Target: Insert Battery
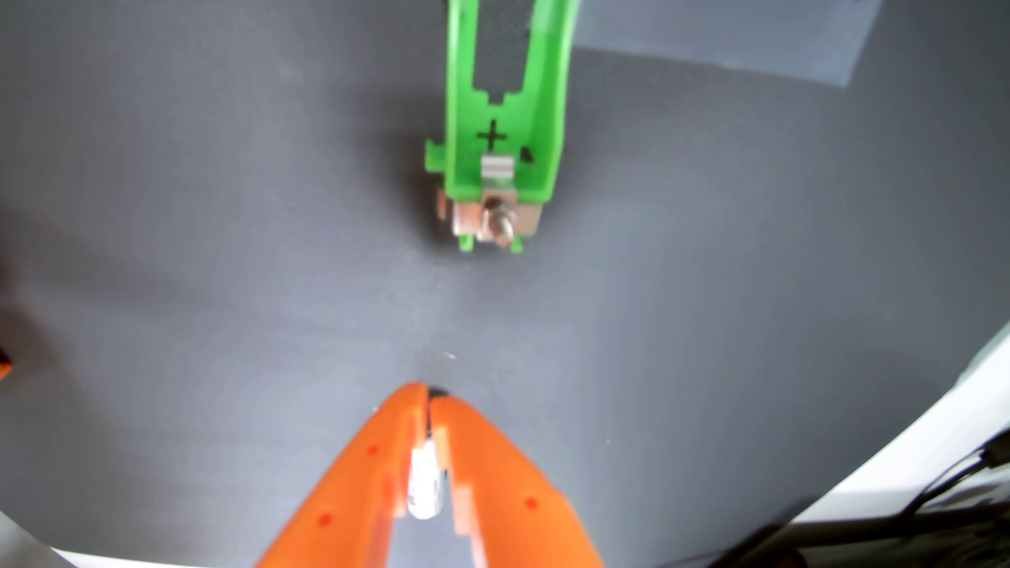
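In the wrist view my orange gripper (pixel 429 394) comes in from the bottom edge, its two fingertips closed together. A small white-and-dark cylinder, the battery (pixel 424 483), lies on the mat below, seen between the fingers a little behind the tips. Ahead, at top centre, lies a green battery holder (pixel 500 114) on the grey mat, empty in its slot, with a black plus sign and a metal contact with a bolt (pixel 494 216) at the end nearest me. The gripper is well short of the holder and slightly to its left. The picture is blurred.
A dark grey mat (pixel 218 246) covers most of the view. A paler grey patch (pixel 738 38) lies at top right. The mat's edge and a white surface with black cables (pixel 929 491) show at bottom right. An orange part (pixel 4 366) pokes in at the left edge.
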